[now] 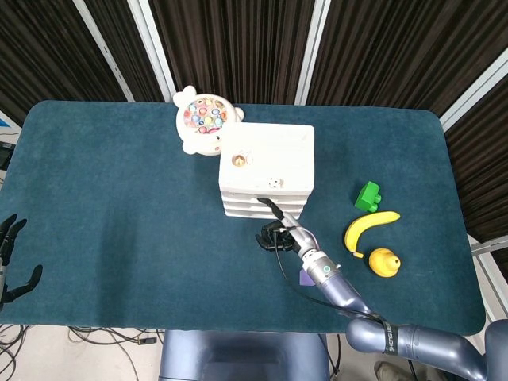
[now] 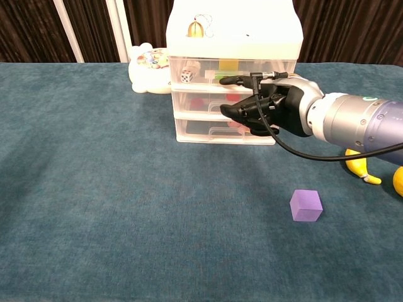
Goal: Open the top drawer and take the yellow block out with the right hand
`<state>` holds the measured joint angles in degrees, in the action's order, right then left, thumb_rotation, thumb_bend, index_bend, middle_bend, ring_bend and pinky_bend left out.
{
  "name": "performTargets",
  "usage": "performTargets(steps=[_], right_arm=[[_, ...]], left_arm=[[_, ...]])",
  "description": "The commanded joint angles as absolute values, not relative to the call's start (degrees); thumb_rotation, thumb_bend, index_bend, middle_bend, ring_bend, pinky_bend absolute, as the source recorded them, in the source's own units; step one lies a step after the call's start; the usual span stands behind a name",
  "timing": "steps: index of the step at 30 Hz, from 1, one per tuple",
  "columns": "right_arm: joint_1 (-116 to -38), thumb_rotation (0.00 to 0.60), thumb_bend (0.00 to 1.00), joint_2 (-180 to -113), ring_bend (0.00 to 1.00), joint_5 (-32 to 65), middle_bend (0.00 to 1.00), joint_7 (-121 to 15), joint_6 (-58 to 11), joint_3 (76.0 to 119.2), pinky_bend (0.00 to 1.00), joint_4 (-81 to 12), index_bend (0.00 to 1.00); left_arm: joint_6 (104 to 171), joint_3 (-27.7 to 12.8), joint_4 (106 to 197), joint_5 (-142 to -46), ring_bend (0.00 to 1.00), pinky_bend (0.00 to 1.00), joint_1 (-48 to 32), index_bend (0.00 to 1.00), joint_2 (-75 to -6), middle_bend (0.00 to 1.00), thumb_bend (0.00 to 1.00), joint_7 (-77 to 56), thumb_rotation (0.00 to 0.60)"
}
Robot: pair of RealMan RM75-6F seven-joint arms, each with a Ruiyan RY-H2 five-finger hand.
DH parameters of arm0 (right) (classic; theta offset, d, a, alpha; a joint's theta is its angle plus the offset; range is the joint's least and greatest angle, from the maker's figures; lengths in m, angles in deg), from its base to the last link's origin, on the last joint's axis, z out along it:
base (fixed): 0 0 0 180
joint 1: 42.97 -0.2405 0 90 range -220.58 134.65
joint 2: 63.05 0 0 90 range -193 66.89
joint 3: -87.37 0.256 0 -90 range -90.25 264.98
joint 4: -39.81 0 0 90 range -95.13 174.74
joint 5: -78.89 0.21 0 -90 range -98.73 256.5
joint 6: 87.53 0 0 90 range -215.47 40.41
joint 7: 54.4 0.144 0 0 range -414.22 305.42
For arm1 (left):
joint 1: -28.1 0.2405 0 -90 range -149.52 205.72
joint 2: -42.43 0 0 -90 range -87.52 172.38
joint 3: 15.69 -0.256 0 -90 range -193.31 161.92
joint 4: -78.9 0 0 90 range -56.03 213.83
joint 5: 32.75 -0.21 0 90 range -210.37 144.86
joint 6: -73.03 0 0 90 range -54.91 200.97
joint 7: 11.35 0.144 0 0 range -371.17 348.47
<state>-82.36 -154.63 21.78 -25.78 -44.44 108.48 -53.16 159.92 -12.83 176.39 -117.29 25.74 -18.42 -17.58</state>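
The right hand (image 2: 261,107) is raised in front of the white three-drawer cabinet (image 2: 233,38), level with the top drawer (image 2: 195,73), which is closed. One finger reaches straight out toward the drawer's front near its handle while the others are curled loosely below it; the hand holds nothing, and the pictures do not settle whether the fingertip touches the drawer. Through the clear front the yellow block (image 2: 228,65) shows inside the top drawer, beside a white die (image 2: 186,77). From the head view the right hand (image 1: 278,232) sits just before the cabinet's front edge. A purple cube (image 2: 306,205) lies on the blue table cloth (image 2: 94,189) nearer the robot, well apart from the cabinet. A banana (image 1: 370,228), a lemon-like yellow fruit (image 1: 384,261) and a green block (image 1: 367,196) lie off to one side. The left hand (image 1: 11,262) shows at the table's edge, fingers apart and empty
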Motion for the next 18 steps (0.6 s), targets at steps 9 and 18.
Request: performTargets(steps=[9,18], right_arm=[[-83.1,0.600,0.49,-154.4,0.90,22.4,0.79,-26.1,-45.2,109.1,0.98,-53.4,0.00],[-83.6,0.600,0.49,-154.2,0.91,22.9,0.80,-26.0,-45.9,109.4,0.99,-53.5,0.00]], left_arm=[[159.9,-12.8,176.4,-117.2,0.00,0.00,25.7,0.03,-18.4,0.00,0.36,-17.5,0.600],[160.0,-12.7,176.5,-117.1,0.00,0.00,25.7,0.03,-18.5,0.00,0.36,-17.4,0.600]])
